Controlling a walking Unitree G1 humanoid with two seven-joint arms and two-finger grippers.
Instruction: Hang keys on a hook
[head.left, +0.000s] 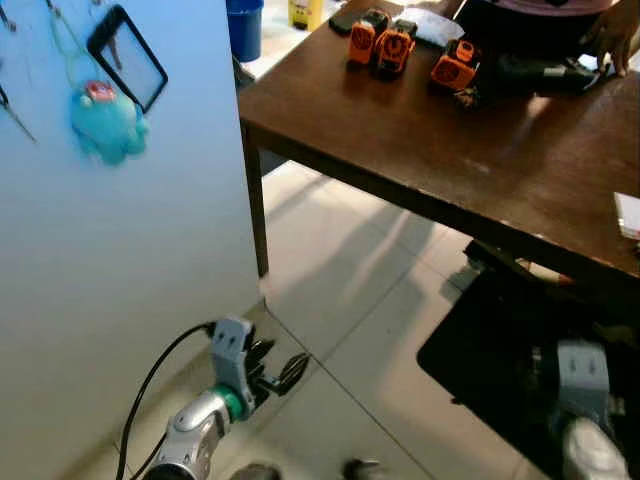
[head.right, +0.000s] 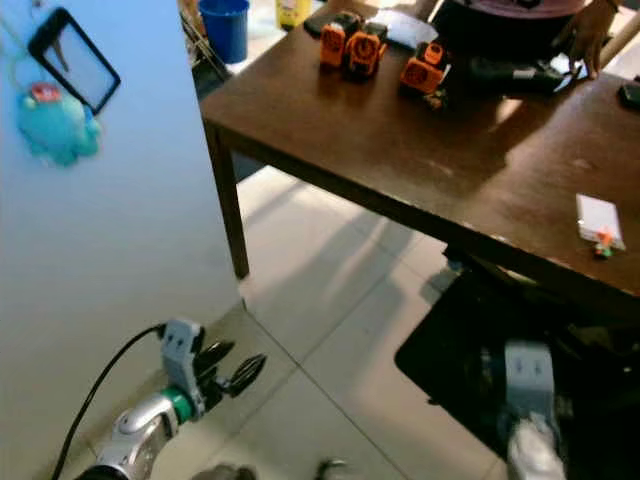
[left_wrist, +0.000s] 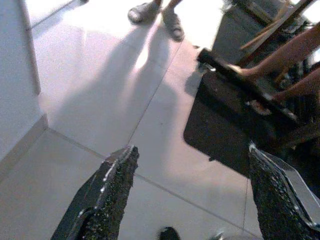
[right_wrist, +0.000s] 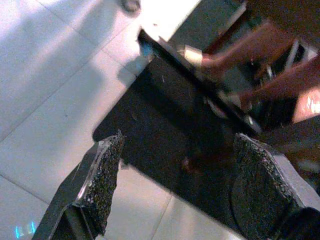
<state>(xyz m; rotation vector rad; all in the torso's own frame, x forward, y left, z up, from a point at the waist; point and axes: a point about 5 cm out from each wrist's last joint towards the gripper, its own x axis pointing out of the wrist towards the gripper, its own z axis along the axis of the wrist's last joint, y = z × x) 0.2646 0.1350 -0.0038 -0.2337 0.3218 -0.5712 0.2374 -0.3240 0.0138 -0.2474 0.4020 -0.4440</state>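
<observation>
**Left eye view: both grippers low and wide apart, keys up on the wall**

Left eye view, far left: a pale wall panel (head.left: 130, 220). High on it hangs a turquoise plush charm (head.left: 107, 122) on a thin cord, with a black-framed tag (head.left: 127, 57) tilted just above it. Thin metal pieces, possibly keys (head.left: 12, 108), show at the panel's left edge; too small to confirm. No hook can be made out.

Lower left: the left gripper (head.left: 275, 370) hangs near the tiled floor (head.left: 340, 290), just beside the panel's base, a black cable trailing from its wrist. In the left wrist view its fingers (left_wrist: 107, 192) stand spread with nothing between them. The charm and keys sit well above it, out of contact.

Centre to right: a dark wooden table (head.left: 480, 160) carrying three orange devices (head.left: 395, 47), with a blue bin (head.left: 244, 28) behind its left corner. A person's hand (head.left: 612, 35) rests at the far right edge.

Lower right: the right arm (head.left: 585, 410) hangs under the table over a black mat (head.left: 480, 360). The right wrist view shows the right gripper (right_wrist: 175, 180) with fingers spread, empty, above that mat; a person's bare legs stand near.
</observation>
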